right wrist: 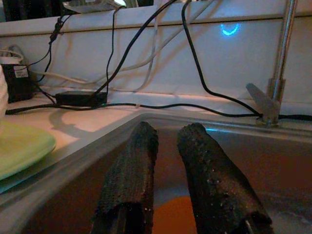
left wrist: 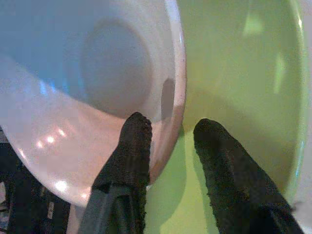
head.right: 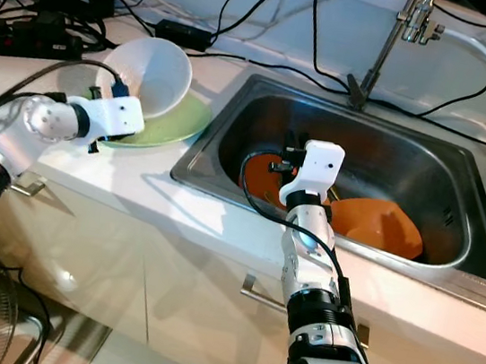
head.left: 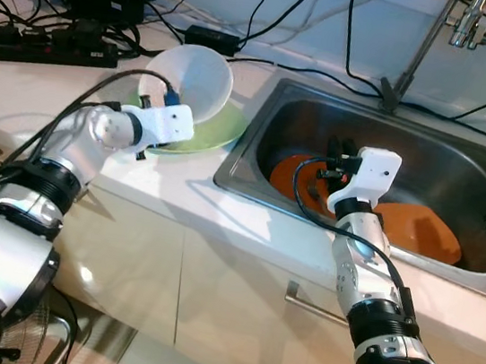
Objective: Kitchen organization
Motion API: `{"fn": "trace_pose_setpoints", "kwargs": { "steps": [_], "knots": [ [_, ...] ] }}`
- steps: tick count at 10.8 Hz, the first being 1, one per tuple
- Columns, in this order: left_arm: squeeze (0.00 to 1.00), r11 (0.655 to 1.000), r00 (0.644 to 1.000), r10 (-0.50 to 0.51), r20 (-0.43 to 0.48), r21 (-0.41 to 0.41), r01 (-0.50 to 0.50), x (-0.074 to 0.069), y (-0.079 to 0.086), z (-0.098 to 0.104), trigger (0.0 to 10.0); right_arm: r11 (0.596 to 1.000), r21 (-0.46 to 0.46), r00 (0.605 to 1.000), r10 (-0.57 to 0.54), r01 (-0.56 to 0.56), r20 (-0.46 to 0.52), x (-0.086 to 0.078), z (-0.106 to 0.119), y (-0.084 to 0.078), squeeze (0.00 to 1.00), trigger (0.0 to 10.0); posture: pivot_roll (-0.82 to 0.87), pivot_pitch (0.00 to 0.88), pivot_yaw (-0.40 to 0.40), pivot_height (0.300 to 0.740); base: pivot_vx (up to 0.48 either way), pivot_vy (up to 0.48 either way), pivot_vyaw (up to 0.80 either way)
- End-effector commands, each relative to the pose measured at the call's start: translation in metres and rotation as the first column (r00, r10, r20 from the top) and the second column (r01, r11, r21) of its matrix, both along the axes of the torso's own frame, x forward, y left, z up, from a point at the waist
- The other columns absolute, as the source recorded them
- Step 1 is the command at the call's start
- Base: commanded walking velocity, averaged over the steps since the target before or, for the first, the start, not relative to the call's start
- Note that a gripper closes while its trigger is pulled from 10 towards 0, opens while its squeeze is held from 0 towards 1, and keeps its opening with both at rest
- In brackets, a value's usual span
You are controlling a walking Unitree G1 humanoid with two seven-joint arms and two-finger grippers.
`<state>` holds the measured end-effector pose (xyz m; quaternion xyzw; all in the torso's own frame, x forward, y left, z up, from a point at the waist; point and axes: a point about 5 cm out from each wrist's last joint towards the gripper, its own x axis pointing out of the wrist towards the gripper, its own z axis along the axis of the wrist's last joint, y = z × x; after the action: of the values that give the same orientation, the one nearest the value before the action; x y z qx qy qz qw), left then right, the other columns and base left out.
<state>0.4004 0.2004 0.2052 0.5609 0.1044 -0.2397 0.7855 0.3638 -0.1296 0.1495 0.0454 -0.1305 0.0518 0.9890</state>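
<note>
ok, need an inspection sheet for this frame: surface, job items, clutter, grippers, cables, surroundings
Surface: white counter with a steel sink set into it.
Job's things: white bowl tilted on a green plate left of the sink; orange dishes in the sink basin.
Clutter: nothing seen beyond the electronics at the back.
Grippers: left gripper at the bowl's rim, one finger inside the bowl and one outside over the plate, small gap each side; right gripper over the sink, fingers slightly apart, holding nothing.
Cables: black power strip and adapter on the counter, black leads running behind the sink.
Surroundings: faucet behind the sink, cabinet fronts below.
</note>
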Motion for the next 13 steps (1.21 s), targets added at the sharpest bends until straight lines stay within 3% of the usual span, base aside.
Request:
{"fn": "trace_pose_setpoints", "kwargs": {
  "steps": [1,7,10,12,13],
  "knots": [
    [0.0,0.999,1.0,-0.015,0.004,0.03,0.015,0.002,-0.004,0.001,0.0,1.0,0.004,1.0,-0.02,0.02,0.01,0.001,0.004,-0.005,0.0,10.0,0.25,0.001,-0.035,0.74,0.0,0.0,0.0],
    [0.0,0.995,0.997,0.011,0.081,0.098,-0.019,0.001,0.0,-0.006,0.0,1.0,0.001,1.0,-0.024,0.024,0.002,0.001,0.003,-0.005,0.0,10.0,0.25,0.0,-0.04,0.74,0.0,0.0,0.0],
    [0.0,0.995,0.976,0.021,0.216,0.09,-0.042,0.003,-0.003,0.003,0.0,1.0,0.0,1.0,-0.016,0.016,-0.006,0.002,0.001,-0.002,0.0,10.0,0.26,0.0,-0.045,0.74,0.0,0.0,0.0],
    [0.0,0.988,0.932,-0.061,0.357,0.155,0.006,0.002,-0.014,0.024,0.0,1.0,0.002,1.0,-0.01,0.01,-0.005,0.002,0.002,0.0,0.0,10.0,0.26,0.0,-0.045,0.74,0.0,0.0,0.0],
    [0.0,0.98,0.885,-0.181,0.429,0.151,0.127,-0.005,-0.044,0.034,1.5,1.0,0.01,1.0,-0.003,0.003,0.002,0.003,0.006,0.002,0.0,10.0,0.26,0.0,-0.045,0.74,0.0,0.0,0.0]
  ]
}}
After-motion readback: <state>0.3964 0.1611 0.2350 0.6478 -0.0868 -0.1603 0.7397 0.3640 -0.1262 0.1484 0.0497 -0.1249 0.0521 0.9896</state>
